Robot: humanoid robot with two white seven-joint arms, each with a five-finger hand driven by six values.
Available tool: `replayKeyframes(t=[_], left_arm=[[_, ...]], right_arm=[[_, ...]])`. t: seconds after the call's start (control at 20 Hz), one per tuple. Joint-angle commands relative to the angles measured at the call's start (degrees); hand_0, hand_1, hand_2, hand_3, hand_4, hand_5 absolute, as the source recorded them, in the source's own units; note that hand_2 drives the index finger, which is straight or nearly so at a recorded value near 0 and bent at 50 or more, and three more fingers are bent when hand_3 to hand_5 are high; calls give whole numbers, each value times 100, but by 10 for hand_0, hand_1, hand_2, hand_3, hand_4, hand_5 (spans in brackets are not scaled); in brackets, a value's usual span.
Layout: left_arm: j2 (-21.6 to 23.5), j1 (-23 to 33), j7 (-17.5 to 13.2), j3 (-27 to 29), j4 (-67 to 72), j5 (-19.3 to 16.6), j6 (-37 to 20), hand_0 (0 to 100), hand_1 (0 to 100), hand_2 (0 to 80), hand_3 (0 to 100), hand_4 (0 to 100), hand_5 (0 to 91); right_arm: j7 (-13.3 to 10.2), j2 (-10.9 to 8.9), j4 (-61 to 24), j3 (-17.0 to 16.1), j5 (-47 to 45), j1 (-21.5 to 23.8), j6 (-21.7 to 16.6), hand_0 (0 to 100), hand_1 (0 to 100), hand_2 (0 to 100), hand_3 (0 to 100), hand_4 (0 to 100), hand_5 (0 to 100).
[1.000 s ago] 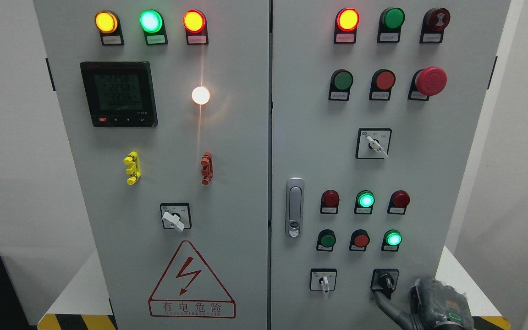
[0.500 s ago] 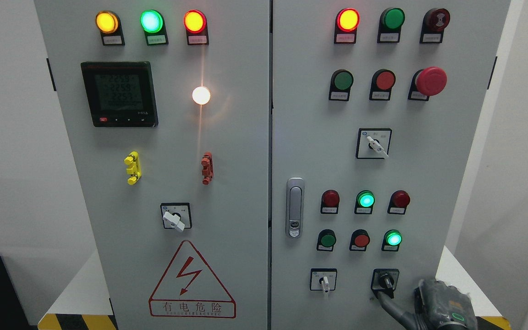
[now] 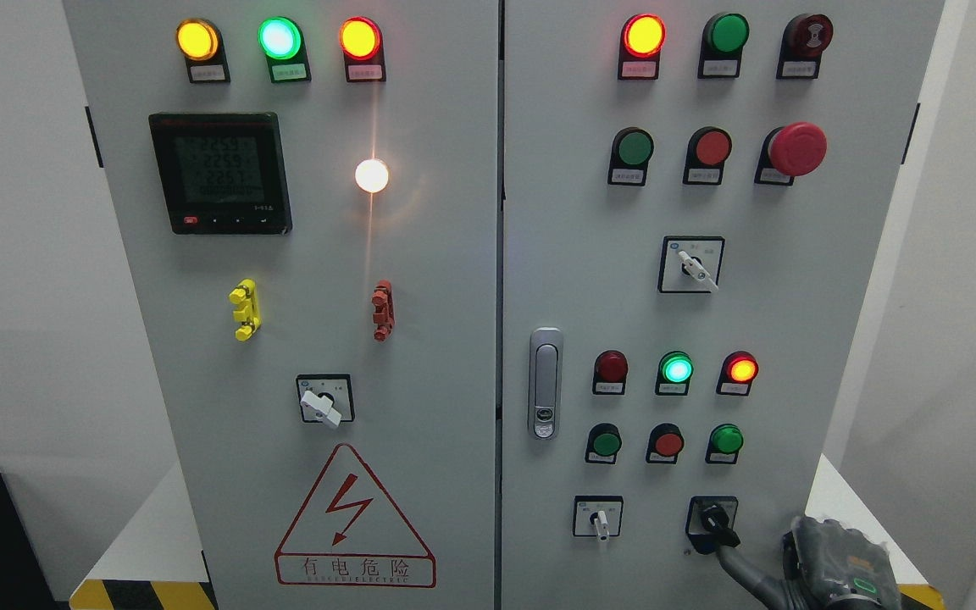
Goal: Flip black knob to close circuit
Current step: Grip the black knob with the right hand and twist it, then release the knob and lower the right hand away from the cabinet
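Reaching in from the lower right corner, the right hand point(image 3: 835, 563) extends one dark finger point(image 3: 738, 563) whose tip touches the black knob point(image 3: 715, 521); the other fingers are hidden, so no grasp is confirmed. The knob sits right of the white selector switch point(image 3: 597, 518), handle pointing down-right. Above it, a red lamp point(image 3: 740, 369) glows, suggesting the flip is done; retracting the finger cleanly seems next.

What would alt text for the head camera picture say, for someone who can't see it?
A robot's right hand reaches one finger up to a black knob at the lower right of a grey control cabinet. The cabinet's two doors carry coloured lamps, buttons, a meter and a red-bordered lightning warning triangle.
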Motion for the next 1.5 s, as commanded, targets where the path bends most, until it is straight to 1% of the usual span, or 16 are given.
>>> replayKeyframes(t=[0.0,0.4,0.5,0.6,0.7,0.75,0.9,1.0,1.1,1.2,1.35,1.45], left_arm=[[0,0,4,0,0,0,0,120,556,0,0,0,0],[0,0,4,0,0,0,0,120,556,0,0,0,0],[0,0,4,0,0,0,0,120,556,0,0,0,0],[0,0,4,0,0,0,0,120,556,0,0,0,0],[0,0,4,0,0,0,0,120,556,0,0,0,0],[0,0,4,0,0,0,0,120,556,0,0,0,0],[0,0,4,0,0,0,0,120,556,0,0,0,0],[0,0,4,0,0,0,0,120,556,0,0,0,0],[0,0,4,0,0,0,0,120,556,0,0,0,0],[0,0,4,0,0,0,0,120,556,0,0,0,0],[0,0,4,0,0,0,0,120,556,0,0,0,0],[0,0,4,0,0,0,0,120,556,0,0,0,0]], right_arm=[[-34,74,-92,-82,-43,-33,7,0,56,917,1000,941,920],[-25,145,-198,-64,-52,-15,-2,0,58,910,1000,941,921],[-25,206,-233,-20,-52,-6,-28,0,58,909,1000,941,921],[-25,224,-259,32,-52,11,-37,0,59,908,1000,941,921],[-17,320,-259,138,-52,38,-37,0,61,907,1000,941,921],[-16,329,-259,164,-52,64,-46,0,62,907,1000,941,921],[-8,356,-259,331,-52,187,-72,0,63,904,1000,939,921],[-8,487,-320,410,-148,283,-81,0,64,903,1000,938,915],[-16,522,-417,524,-175,389,-116,0,69,902,1000,937,912],[-16,575,-514,534,-184,451,-125,0,73,901,1000,936,911],[-25,575,-821,560,-254,617,-116,0,79,899,1000,933,910],[-34,575,-1102,639,-595,836,-81,0,80,892,1000,933,910]])
